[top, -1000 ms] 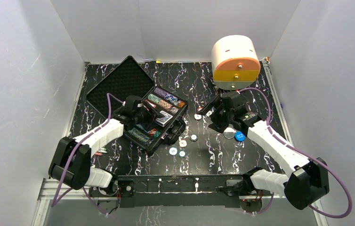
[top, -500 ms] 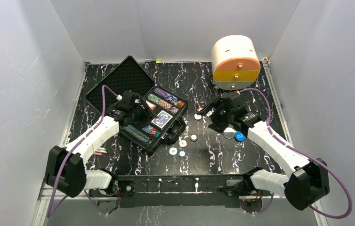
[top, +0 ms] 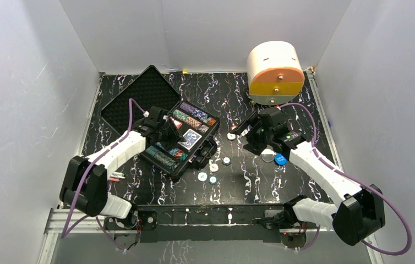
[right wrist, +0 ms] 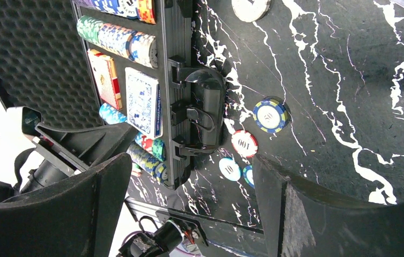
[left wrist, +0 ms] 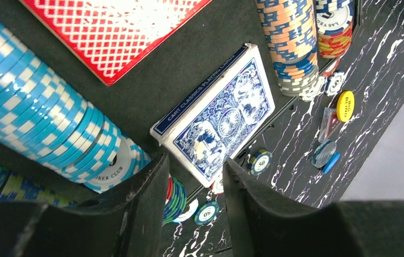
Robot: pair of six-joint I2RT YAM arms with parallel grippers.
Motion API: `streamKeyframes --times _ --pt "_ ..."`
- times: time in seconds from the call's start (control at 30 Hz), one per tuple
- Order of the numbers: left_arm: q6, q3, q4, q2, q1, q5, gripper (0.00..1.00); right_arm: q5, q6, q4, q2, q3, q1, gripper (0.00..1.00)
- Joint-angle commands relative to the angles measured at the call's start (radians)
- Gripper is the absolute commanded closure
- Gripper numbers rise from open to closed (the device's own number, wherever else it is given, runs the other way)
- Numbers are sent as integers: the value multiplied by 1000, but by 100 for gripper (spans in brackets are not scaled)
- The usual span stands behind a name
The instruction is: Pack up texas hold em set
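Left tool (left wrist: 194, 160): narrow gap, nothing held, tips over the open black case (top: 179, 169). Blue card deck (left wrist: 218, 115) lies just past them, its long axis diagonal. Right tool (right wrist: 189, 160): wide, empty. Loose poker chips (right wrist: 270, 115) on the worktop (right wrist: 350, 80) lie between it and the case's latch side, so the right arm is judged nearer.

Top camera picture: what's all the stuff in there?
case: one, black, left of middle
foam lid: one, black, behind case
chip rows: several, multicoloured, inside case
red deck: one, red, inside case
blue deck: one, blue, inside case
loose chips: several, mixed colours, right of case
drawer box: one, white and orange, back right
pens: two, red and green, front left
left arm: one, black-white, jaws open over case
right arm: one, black-white, jaws open over loose chips
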Motion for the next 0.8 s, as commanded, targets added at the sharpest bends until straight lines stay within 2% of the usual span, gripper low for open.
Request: streamKeyframes --times 0.0,0.17,0.43,0.57,0.67,0.77 --pt "8 4 52 9 0 35 63 24 -6 15 -21 -4 1 10" --pt "6 -5 77 42 0 40 71 32 -5 5 -20 -2 1 11" --pt "-5 -80 191 47 1 87 78 46 -6 0 -12 0 1 11" --pt "34 -58 214 58 0 114 78 72 -61 -15 3 12 1 12" --pt "103 -7 106 32 0 37 69 119 -167 -57 27 48 1 13" --pt "172 34 4 -32 0 -68 51 192 -249 -122 63 94 1 13"
